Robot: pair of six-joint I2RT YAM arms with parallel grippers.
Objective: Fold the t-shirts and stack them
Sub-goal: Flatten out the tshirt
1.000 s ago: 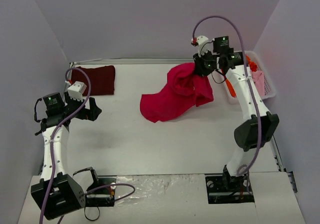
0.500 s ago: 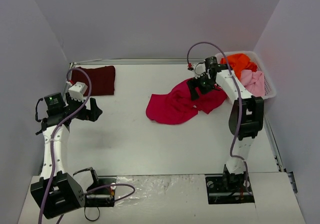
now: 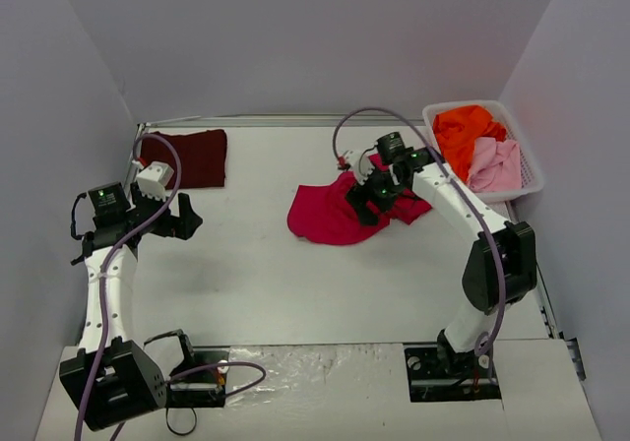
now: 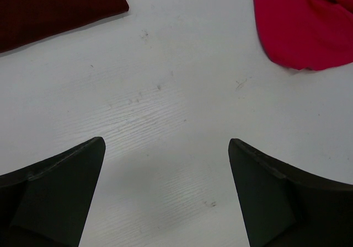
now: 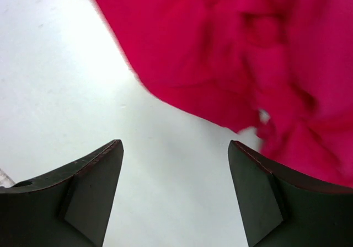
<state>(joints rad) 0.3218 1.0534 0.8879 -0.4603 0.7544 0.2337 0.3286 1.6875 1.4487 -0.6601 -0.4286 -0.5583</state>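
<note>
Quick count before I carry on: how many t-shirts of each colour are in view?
Crimson-red t-shirt: 1, crumpled mid-table
Maroon t-shirt: 1, lying flat at far left
Orange t-shirt: 1, in the basket
Pale pink t-shirt: 1, in the basket
Total: 4

Work surface: a white table [image 3: 295,283], flat and matte, its finish marked by small dark scuffs and faint streaks [image 4: 160,87]. A thin metal strip [image 3: 276,120] runs along its far edge and a metal rail [image 3: 547,308] down its right edge. A crinkled, shiny sheet [image 3: 315,362] covers the near edge. Enclosure: plain pale lavender-grey panels at the back wall [image 3: 295,37], left wall [image 3: 49,116] and right wall [image 3: 591,116], without openings. A white mesh basket [image 3: 532,173] sits in the far right corner. Lighting: even, from above; shadows soft.
</note>
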